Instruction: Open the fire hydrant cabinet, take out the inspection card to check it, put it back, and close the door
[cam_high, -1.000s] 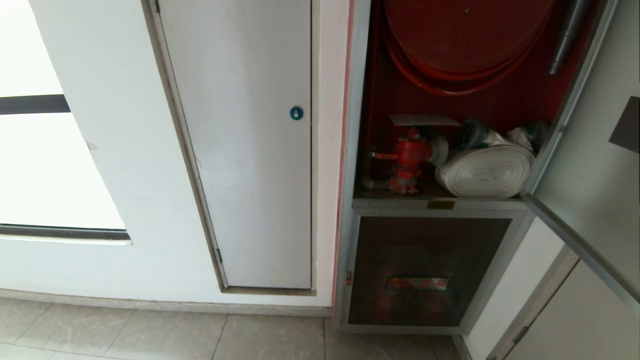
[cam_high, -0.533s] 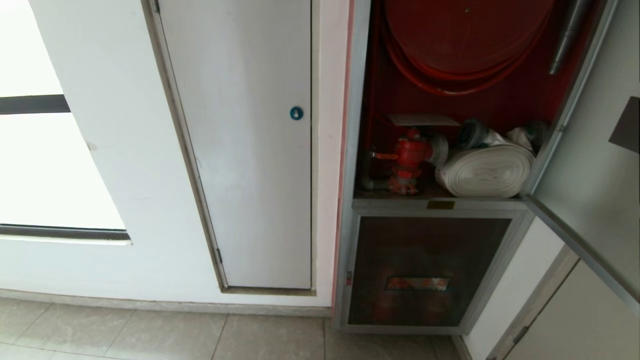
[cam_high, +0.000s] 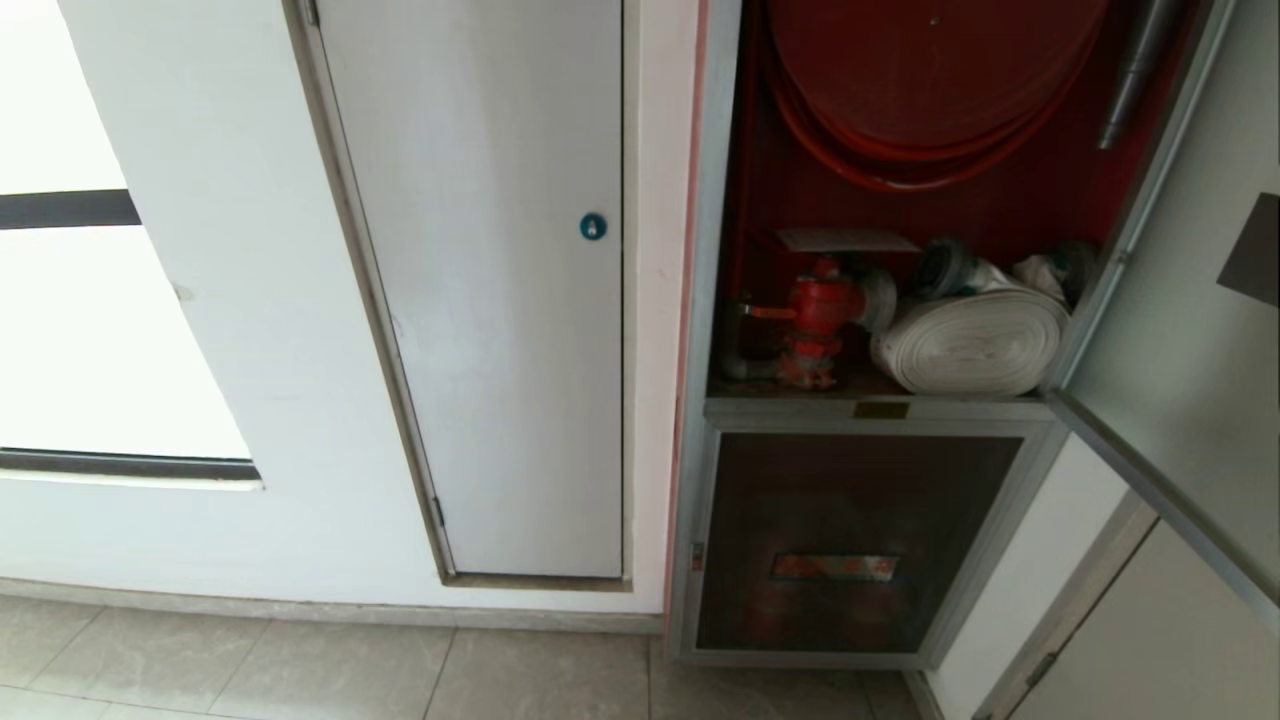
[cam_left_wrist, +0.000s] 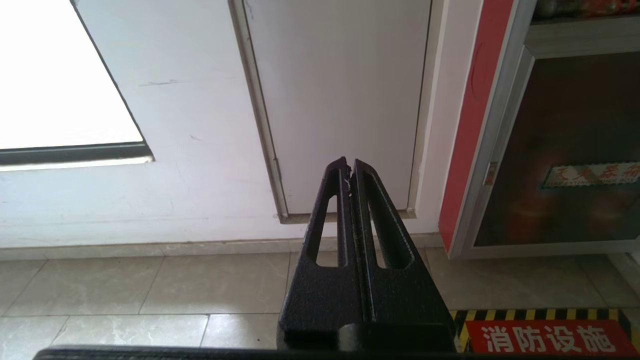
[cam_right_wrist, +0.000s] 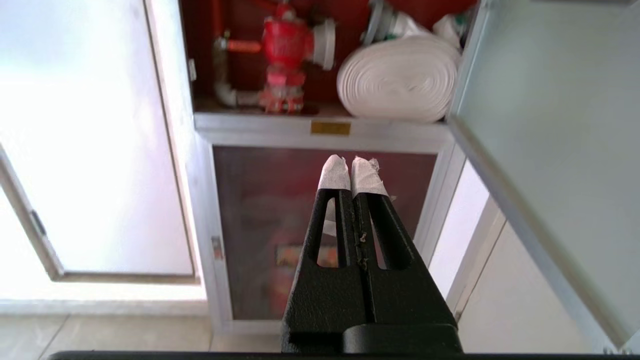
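Note:
The fire hydrant cabinet (cam_high: 702, 300) stands open, and its silver-framed door (cam_high: 1180, 380) is swung out to the right. Inside are a red hose reel (cam_high: 930, 70), a red valve (cam_high: 820, 310) and a white rolled hose (cam_high: 970, 340). The inspection card (cam_high: 845, 240), a thin pale sheet, lies flat just above the valve. My right gripper (cam_right_wrist: 350, 162) is shut and empty, its taped tips in front of the cabinet's lower dark panel (cam_right_wrist: 300, 225), below the shelf edge (cam_right_wrist: 320, 137) and left of the door (cam_right_wrist: 550, 125). My left gripper (cam_left_wrist: 349, 164) is shut, low over the floor, pointing at the white door's foot. Neither arm shows in the head view.
A plain white door (cam_high: 500, 300) with a blue round lock (cam_high: 593, 227) stands left of the cabinet, and a bright window (cam_high: 90, 330) lies further left. The lower dark panel (cam_high: 850, 540) carries a red label. A red floor sign with hazard stripes (cam_left_wrist: 545, 337) lies before the cabinet.

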